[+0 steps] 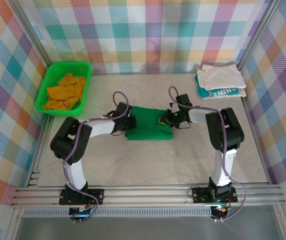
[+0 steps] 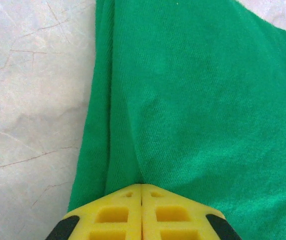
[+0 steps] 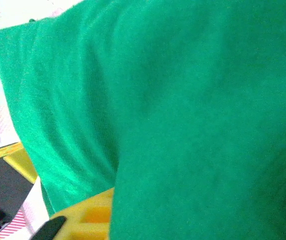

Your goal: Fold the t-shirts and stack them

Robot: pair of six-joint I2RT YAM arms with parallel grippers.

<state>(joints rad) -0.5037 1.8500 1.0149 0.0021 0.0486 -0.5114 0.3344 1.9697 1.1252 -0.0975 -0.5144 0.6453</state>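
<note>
A: Step in hand?
B: Likely the next fold. The green t-shirt (image 1: 149,125) lies mid-table; the left fingers (image 2: 110,214) are pinched tight on its edge, the right fingers (image 3: 90,214) are under cloth, so I can't tell their grip. Lift both ends level and keep the edge taut.
A: Containers?
B: Far left, the basket (image 1: 42,95) holds the orange t-shirt (image 1: 65,92). No container for the white t-shirt (image 1: 220,75); it sits on the teal t-shirt (image 1: 223,93).

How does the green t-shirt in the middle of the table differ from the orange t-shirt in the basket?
The green t-shirt is folded into a rough rectangle; the orange t-shirt is crumpled. The green t-shirt lies on the table; the orange t-shirt sits in the green basket. The left gripper pinches the green t-shirt's edge; nothing touches the orange t-shirt. Both are plain, single-coloured cloth.
</note>
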